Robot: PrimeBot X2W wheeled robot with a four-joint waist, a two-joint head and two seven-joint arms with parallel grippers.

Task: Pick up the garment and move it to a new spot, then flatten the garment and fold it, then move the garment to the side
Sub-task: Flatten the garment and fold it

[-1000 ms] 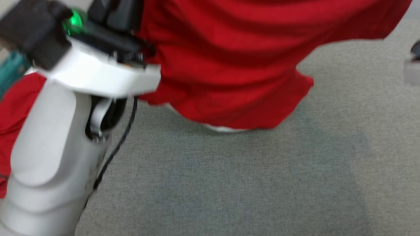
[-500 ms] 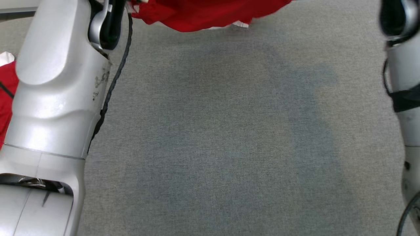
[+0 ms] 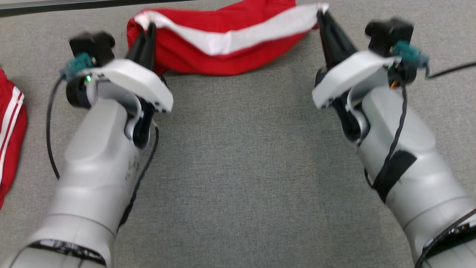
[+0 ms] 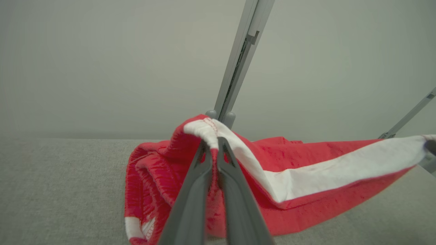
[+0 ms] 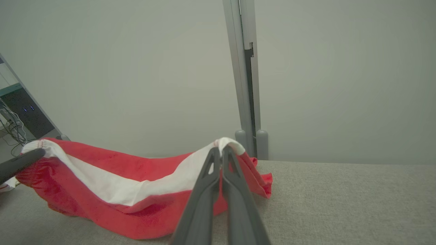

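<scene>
At the left edge of the grey cloth surface (image 3: pixel 238 167), another red piece with white stripes (image 3: pixel 11 123) is seen lying well apart (it is not being held). Next, the left gripper (image 3: pixel 148 29) is seen pinched tight on the left end of the white band (image 3: pixel 230 39) of the red garment (image 3: pixel 223 63). The garment is found near the far edge of the surface, with its long side stretched from left to right between the two grippers. The band is lifted at both ends and sags in the middle, while the red part below rests bunched on the surface. The right gripper (image 3: pixel 321 18) is pinched tight on the right end of the band. Both ends are held alike, so neither gripper is nearer. It is judged that the cloth must be pulled flat with both grippers kept level and moved together.
</scene>
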